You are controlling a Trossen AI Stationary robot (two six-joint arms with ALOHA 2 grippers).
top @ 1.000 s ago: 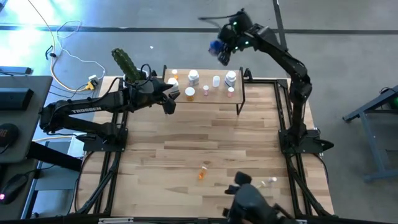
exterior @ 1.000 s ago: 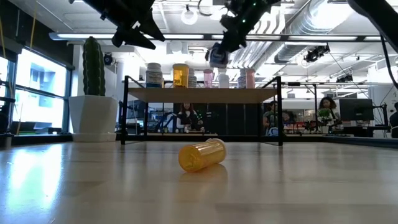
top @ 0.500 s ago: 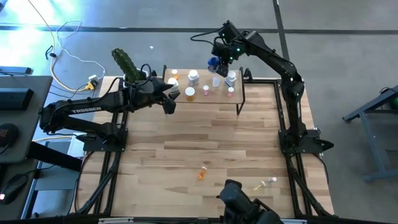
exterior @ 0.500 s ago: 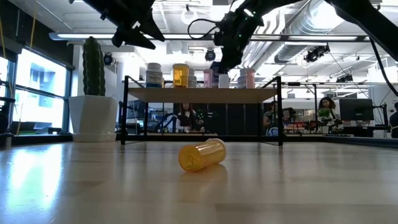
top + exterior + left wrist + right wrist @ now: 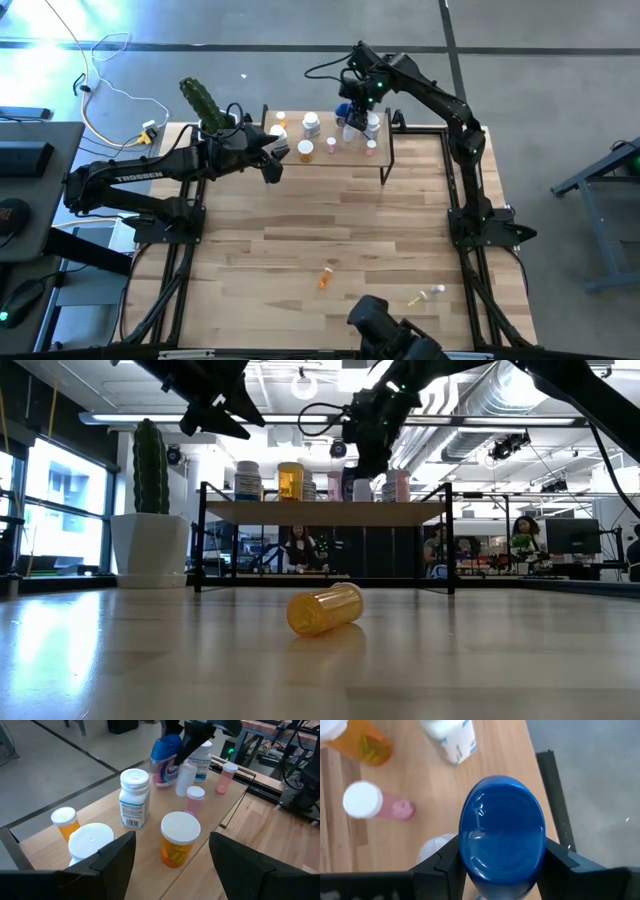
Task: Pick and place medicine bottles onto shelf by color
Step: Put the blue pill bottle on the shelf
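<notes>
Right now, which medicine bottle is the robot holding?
The blue bottle, clamped in the right end effector over the shelf; the others stand free or lie on the table.

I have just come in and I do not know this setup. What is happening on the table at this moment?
The robot is sorting medicine bottles onto the shelf. The right gripper holds the blue bottle over the far edge of the shelf, among bottles that already stand there. The left gripper waits, open, at the shelf's left end. An orange bottle and one more small bottle lie on the table, not yet placed.
</notes>
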